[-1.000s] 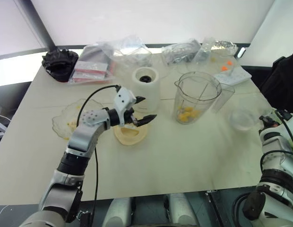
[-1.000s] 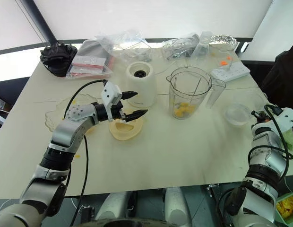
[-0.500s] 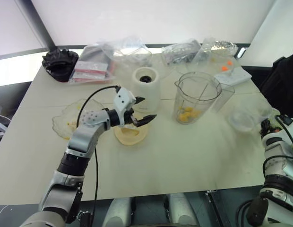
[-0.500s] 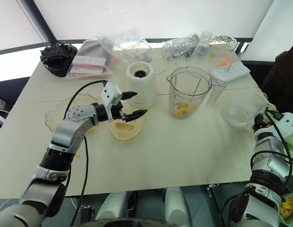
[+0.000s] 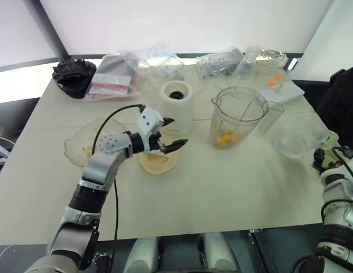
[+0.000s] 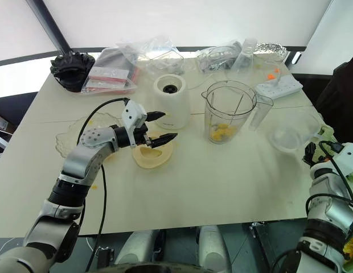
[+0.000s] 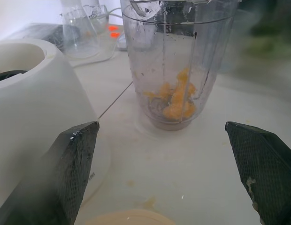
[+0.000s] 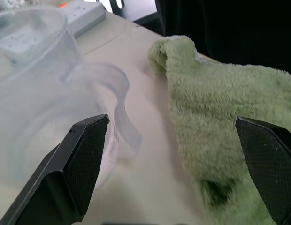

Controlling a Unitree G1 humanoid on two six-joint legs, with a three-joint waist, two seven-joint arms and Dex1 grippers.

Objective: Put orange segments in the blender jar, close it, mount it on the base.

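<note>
Tabletop: a pale cream tabletop point(image 5: 210, 193) carries everything.
Blender jar: the tall clear plastic blender jar point(image 5: 238, 116) with a pouring spout stands upright right of centre, its top uncovered, not mounted on anything.
Orange segments: small yellow-orange fruit chunks point(image 5: 225, 138) lie heaped at the bottom of the jar, around the blade post.
Base: the squat cream-white rounded base point(image 5: 176, 106) with a dark round socket on top stands just left of the jar, apart from it.
Lid: a flat round cream-yellow lid point(image 5: 159, 161) lies on the tabletop, nearer than the base.
Left pincer: the left pincer point(image 5: 171, 134) hangs well above the lid's far edge with its two black fingers spread apart and nothing between them; it points toward the jar.
Right pincer: the right pincer point(image 8: 176, 164) sits at the near right edge of the tabletop, fingers wide apart and empty, beside a frosted clear cup point(image 5: 295, 142) and a fuzzy green cloth point(image 8: 220, 117).
Dish: a shallow wavy-edged clear glass dish point(image 5: 85, 143) rests on the left, with a few yellow bits in it.
Far side: clear plastic bags point(image 5: 148, 62) and a white power strip point(image 5: 282, 91) lie along the far edge.
</note>
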